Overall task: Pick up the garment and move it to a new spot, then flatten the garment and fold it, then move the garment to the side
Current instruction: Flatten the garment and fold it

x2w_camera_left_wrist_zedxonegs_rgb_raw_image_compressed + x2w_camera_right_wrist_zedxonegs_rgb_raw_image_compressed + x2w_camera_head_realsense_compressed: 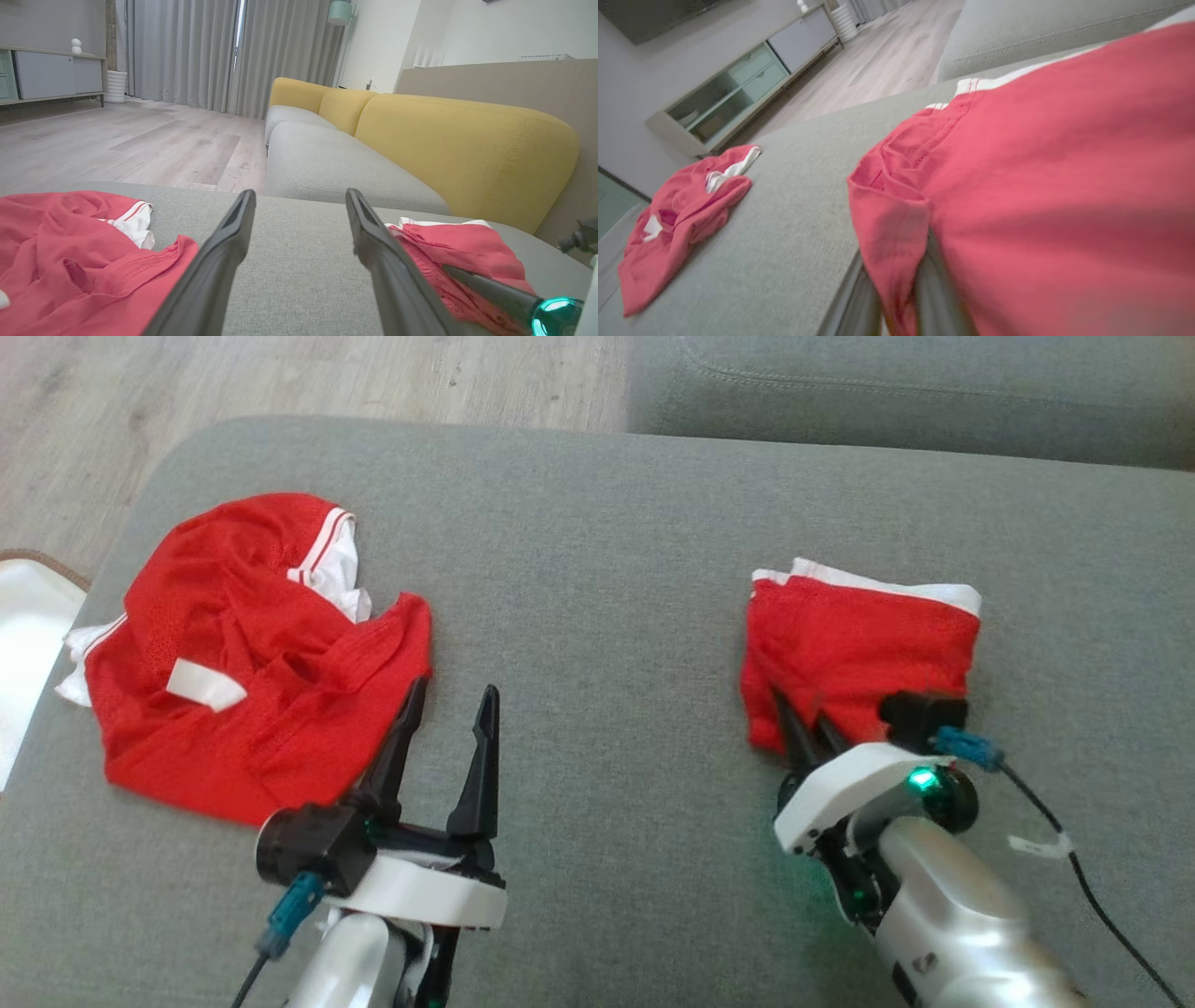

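Folded garment point(859, 644): red with a white band along its far edge, lying flat right of centre in the head view, on the grey sofa seat point(607, 616).
Folded garment, right wrist view point(1041, 163): takes up the right half of the frame; a hemmed corner hangs down at bottom centre, over that pincer's blurred fingers.
Right pincer point(798, 707): lower right of the head view; fingers nearly together and clamped on the folded garment's lower left corner, tips buried in the red fabric.
Crumpled garment point(233, 663): red with white trim, bunched at the left of the head view on the same seat, well apart from the folded one.
Left pincer point(455, 689): lower left of centre in the head view; fingers spread wide with nothing between them.
Left pincer to crumpled garment: the left-hand fingertip is at the garment's lower right edge; whether it touches cannot be told.
Left wrist view: the left pincer point(300, 193) frames bare grey upholstery, with the crumpled garment point(60, 261) at lower left and the folded garment point(467, 242) at lower right.
Right wrist view, left side: the crumpled garment point(677, 219) lies at lower left.
Surroundings: wooden floor point(280, 383) at upper left of the head view; yellow backrest point(467, 149) at right of the left wrist view.
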Tool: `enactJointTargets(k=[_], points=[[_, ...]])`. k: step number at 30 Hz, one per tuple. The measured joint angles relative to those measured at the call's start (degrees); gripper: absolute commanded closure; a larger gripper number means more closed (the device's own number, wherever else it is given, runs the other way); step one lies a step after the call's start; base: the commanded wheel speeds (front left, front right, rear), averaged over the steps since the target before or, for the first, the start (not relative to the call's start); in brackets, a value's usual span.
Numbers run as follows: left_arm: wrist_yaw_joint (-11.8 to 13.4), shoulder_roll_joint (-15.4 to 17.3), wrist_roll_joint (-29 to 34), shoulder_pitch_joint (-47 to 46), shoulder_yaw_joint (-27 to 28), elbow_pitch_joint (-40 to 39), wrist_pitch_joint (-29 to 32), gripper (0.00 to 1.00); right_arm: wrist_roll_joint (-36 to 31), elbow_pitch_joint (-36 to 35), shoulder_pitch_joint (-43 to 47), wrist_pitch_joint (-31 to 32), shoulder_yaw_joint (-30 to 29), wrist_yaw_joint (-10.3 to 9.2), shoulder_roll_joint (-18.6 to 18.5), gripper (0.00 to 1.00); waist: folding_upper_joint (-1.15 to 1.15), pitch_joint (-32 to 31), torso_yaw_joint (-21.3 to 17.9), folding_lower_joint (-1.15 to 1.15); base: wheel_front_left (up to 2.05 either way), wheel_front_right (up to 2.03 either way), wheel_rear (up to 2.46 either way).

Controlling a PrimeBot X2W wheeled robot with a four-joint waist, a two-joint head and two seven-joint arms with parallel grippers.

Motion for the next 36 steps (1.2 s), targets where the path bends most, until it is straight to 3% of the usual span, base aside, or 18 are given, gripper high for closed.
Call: enactJointTargets(k=[1, 6, 12, 16, 21, 27, 36], points=[[0.00, 0.00, 0.00, 0.00, 0.03, 0.03, 0.00, 0.00, 0.08, 0.73, -0.32, 0.10, 1.31, 0.00, 0.00, 0.00, 0.00, -0.12, -0.17, 0.00, 0.00, 0.00, 0.00], [0.08, 0.01, -0.07, 0.02, 0.35, 0.11, 0.00, 0.00, 0.69, 1.26, -0.61, 0.60, 7.08, 0.00, -0.11, 0.00, 0.00, -0.94, -1.56, 0.00, 0.00, 0.00, 0.00], [0.08, 0.01, -0.03, 0.08, 0.83, 0.10, 0.00, 0.00, -0.34, 0.86, -2.21, -0.12, 7.97, 0.00, -0.16, 0.00, 0.00, -2.00, -4.41, 0.00, 0.00, 0.00, 0.00], [0.08, 0.00, 0.09, 0.10, 2.00, -0.36, 0.00, 0.00, -3.28, -4.02, -2.58, -0.49, 1.77, 0.00, -1.60, 0.00, 0.00, -2.65, -6.67, 0.00, 0.00, 0.00, 0.00], [0.07, 0.01, 0.33, 0.10, 2.71, -1.36, 0.00, 0.00, -13.45, -14.91, -0.12, -0.68, -12.59, 0.00, -4.42, 0.00, 0.00, -3.18, -9.61, 0.00, 0.00, 0.00, 0.00], [-0.08, 0.00, 1.22, 0.09, 2.89, -1.71, 0.00, 0.00, -24.20, -26.09, 10.54, -0.75, -24.28, 0.00, -2.30, 0.00, 0.00, -3.12, -11.96, 0.00, 0.00, 0.00, 0.00], [-1.02, 0.00, 2.11, 0.27, 2.76, -1.42, 0.00, 0.00, -28.38, -32.79, 19.01, -0.75, -28.73, 0.00, 0.05, 0.00, 0.00, -2.69, -13.45, 0.00, 0.00, 0.00, 0.00]])
